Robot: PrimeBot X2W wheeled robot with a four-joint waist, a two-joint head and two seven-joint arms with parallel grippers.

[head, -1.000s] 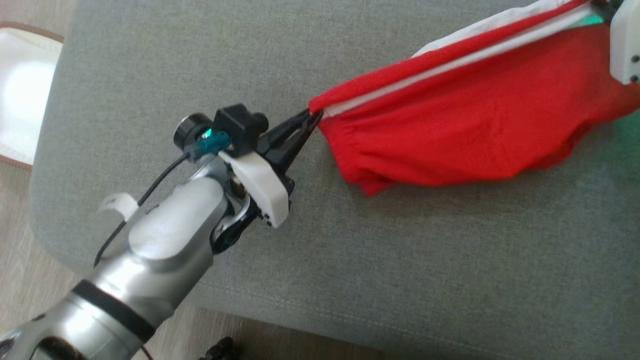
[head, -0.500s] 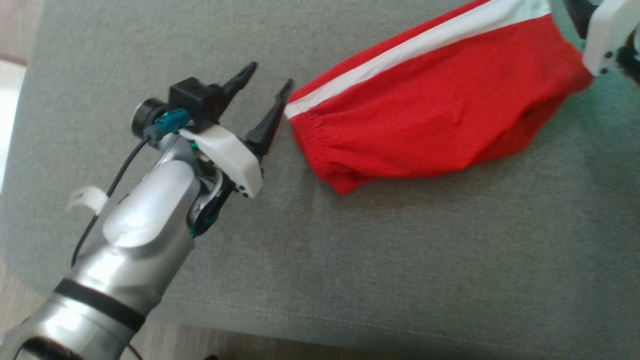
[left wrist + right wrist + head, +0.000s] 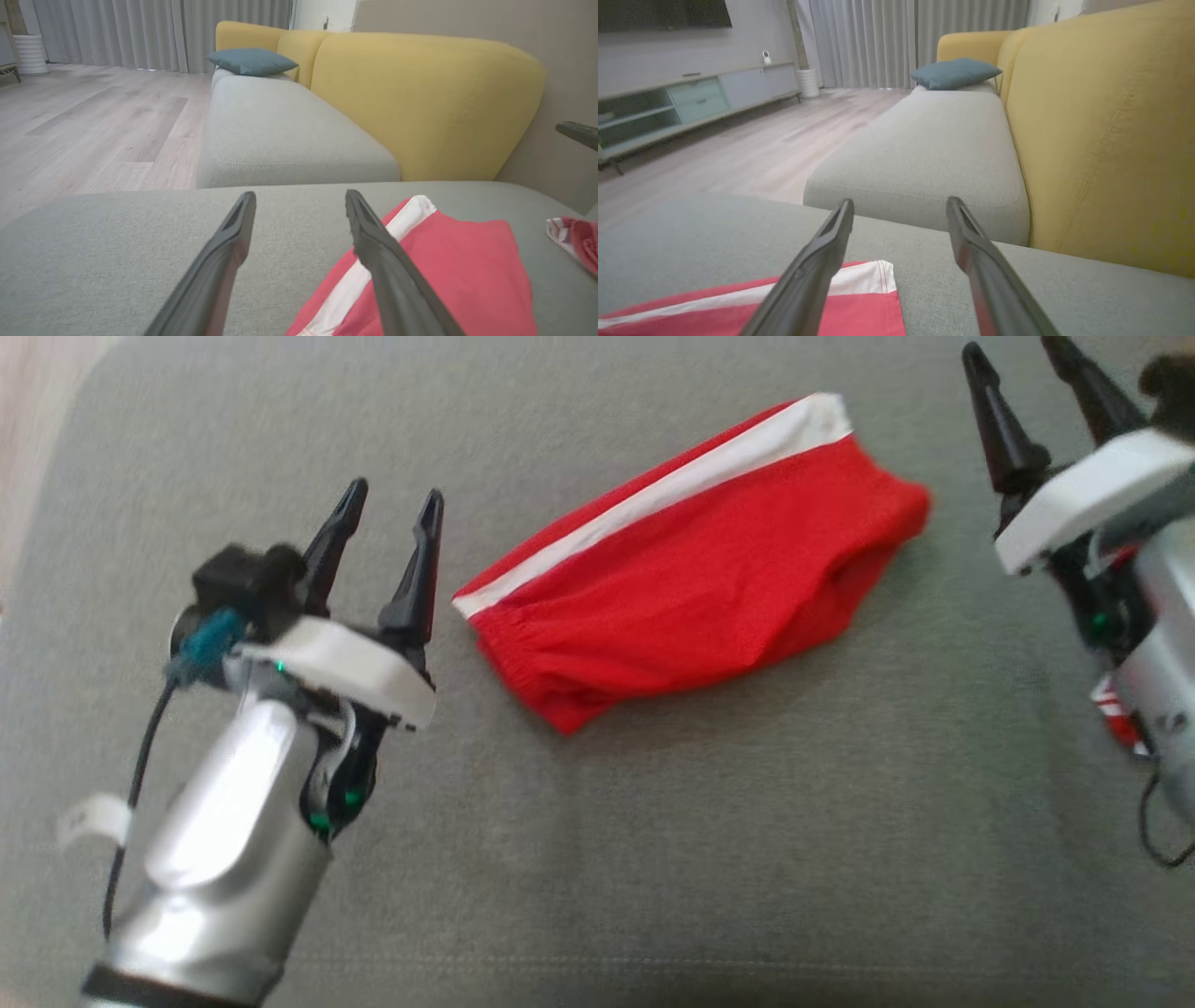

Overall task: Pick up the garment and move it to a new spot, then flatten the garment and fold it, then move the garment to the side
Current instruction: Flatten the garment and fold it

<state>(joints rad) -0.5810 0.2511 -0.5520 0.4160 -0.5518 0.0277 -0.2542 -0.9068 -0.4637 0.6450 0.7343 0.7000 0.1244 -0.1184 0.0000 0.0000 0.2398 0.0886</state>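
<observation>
The left gripper (image 3: pixel 395 495) has its fingers spread wide and holds nothing. It sits just beside the gathered end of the red garment (image 3: pixel 691 579) (white stripe along its far edge), which lies on the grey cushion (image 3: pixel 653 821). Farther off, the right gripper (image 3: pixel 1013 347) is equally spread and empty, clear of the cloth.

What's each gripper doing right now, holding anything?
Left gripper: jaws open, holding nothing.
Right gripper: jaws open, holding nothing.
</observation>
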